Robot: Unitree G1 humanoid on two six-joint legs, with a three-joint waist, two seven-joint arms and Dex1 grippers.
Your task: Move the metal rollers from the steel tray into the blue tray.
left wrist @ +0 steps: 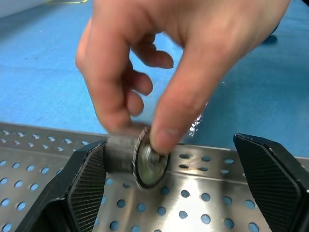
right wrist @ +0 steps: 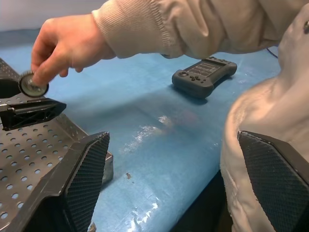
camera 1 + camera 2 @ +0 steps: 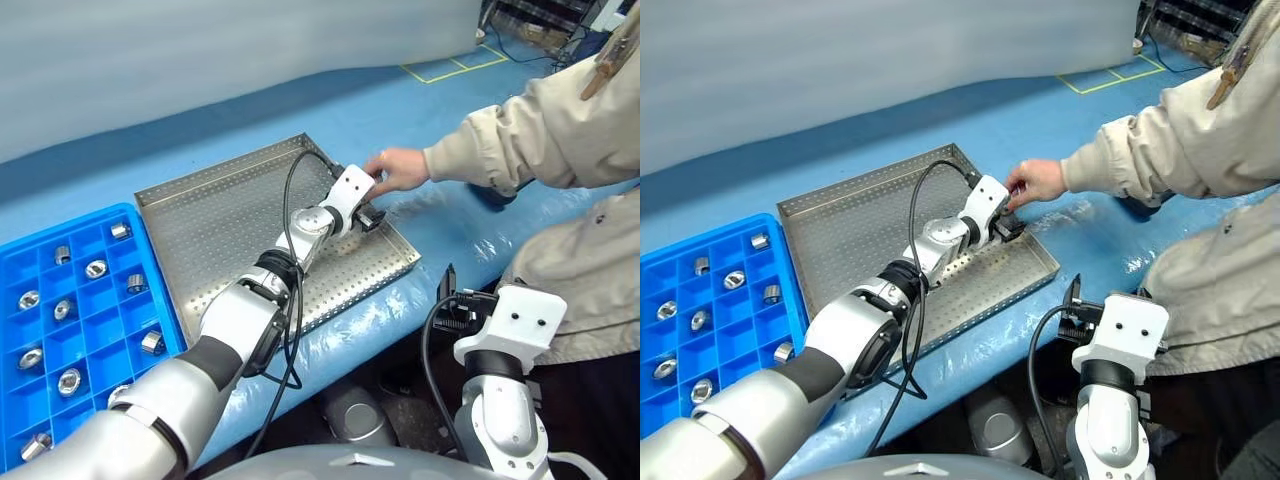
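My left gripper [image 3: 372, 207] hangs open over the middle of the steel tray's right edge. A person's hand [image 3: 398, 168] holds one metal roller [image 1: 145, 158] on edge between my left fingers, close to one pad [image 1: 89, 181]; the other pad stands well apart from it. The blue tray [image 3: 95, 340] lies to the left of the steel tray, with several metal rollers [image 3: 96, 268] in its compartments. My right gripper [image 2: 172, 135] is open with nothing between its fingers, off the table's front edge beside the person's jacket.
A person in a beige jacket [image 3: 560, 130] leans in from the right, arm stretched over the blue-covered table. A dark handheld controller [image 2: 203, 77] lies on the table beyond the steel tray's right side. A black cable [image 3: 290, 200] loops along my left arm.
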